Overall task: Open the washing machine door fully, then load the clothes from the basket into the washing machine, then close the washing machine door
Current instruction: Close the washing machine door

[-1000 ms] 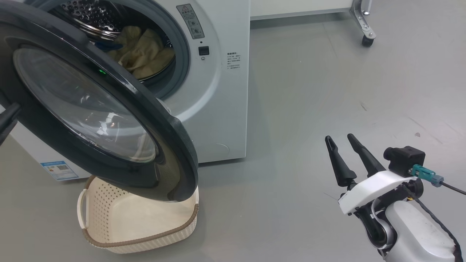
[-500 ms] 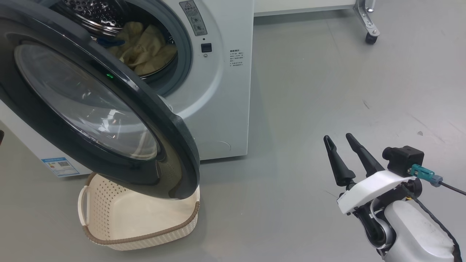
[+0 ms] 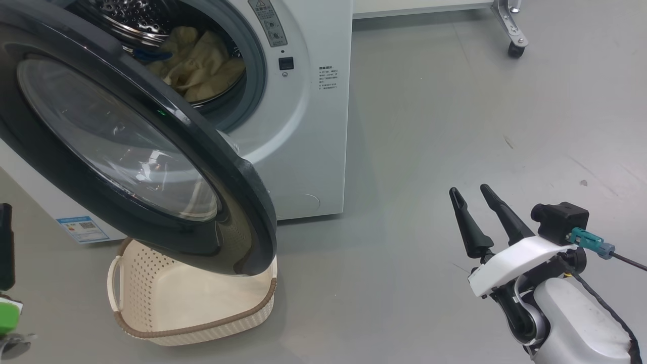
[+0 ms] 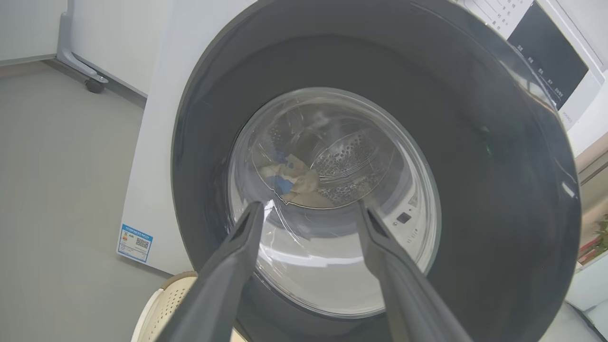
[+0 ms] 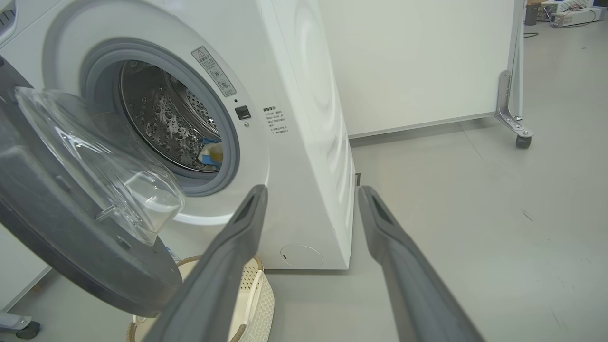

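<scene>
The washing machine door (image 4: 332, 142) stands half open, outer face straight ahead of the left end effector (image 4: 309, 205) — wide, empty, nearer — while the right end effector (image 3: 470, 189), also wide, is well apart.

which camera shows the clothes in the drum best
Head view: the cream clothes lie in plain sight inside the open drum. The left wrist view shows them warped through the door glass; the right wrist view catches a small yellow-blue patch.

The smooth grey floor (image 3: 429, 126) carries the white washing machine (image 3: 313, 151). The cream basket (image 3: 212, 328) stands on it, just before the machine. A black caster (image 3: 514, 50) rests farther back.
</scene>
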